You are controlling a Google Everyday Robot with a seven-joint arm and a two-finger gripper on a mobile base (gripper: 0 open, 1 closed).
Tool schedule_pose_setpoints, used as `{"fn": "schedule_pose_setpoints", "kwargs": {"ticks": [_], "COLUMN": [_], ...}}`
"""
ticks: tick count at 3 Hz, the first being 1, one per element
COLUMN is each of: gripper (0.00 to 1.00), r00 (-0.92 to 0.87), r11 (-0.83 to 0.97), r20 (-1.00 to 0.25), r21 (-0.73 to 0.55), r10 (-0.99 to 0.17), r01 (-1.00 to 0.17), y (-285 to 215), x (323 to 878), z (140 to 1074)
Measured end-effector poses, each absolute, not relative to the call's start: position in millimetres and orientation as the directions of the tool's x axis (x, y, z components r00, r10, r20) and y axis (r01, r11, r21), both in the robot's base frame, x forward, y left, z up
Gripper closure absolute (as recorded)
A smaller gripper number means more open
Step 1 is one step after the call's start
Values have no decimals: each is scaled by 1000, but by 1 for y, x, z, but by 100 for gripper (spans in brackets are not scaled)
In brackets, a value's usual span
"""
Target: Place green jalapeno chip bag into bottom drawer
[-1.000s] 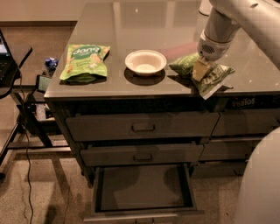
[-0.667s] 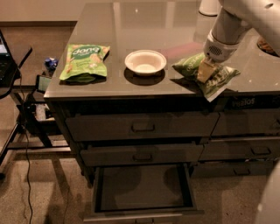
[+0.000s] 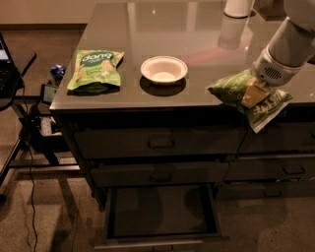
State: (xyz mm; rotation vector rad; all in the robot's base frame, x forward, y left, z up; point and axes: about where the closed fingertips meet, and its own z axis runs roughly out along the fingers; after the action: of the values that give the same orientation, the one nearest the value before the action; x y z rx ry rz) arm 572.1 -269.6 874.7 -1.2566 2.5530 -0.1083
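The green jalapeno chip bag (image 3: 230,88) is dark green and crumpled, with a pale end hanging down on the right. It is held at the counter's front edge and partly overhangs it. My gripper (image 3: 256,92) comes in from the upper right and is shut on the middle of the bag. The bottom drawer (image 3: 162,240) is pulled open below the counter, left of and well below the bag, and its dark interior shows nothing inside. The two drawers above it are shut.
A flat light-green "dang" pouch (image 3: 96,69) and a white bowl (image 3: 164,70) lie on the grey counter (image 3: 162,29). A white cylinder (image 3: 238,7) stands at the back right. A stand with cables (image 3: 29,123) is left of the cabinet.
My gripper and the chip bag have moved right and toward the counter's front edge. The bag's pale end now hangs over that edge.
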Motion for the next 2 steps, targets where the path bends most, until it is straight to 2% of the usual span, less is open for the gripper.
{"fn": "schedule_pose_setpoints", "kwargs": {"ticks": [2], "gripper": [100], "r00": [-586], "r11": [618], "r20": [-202], "r21": [-202], "r10": [-785], "r01": [-760], "y": [-261], "x": [554], "z": [880]}}
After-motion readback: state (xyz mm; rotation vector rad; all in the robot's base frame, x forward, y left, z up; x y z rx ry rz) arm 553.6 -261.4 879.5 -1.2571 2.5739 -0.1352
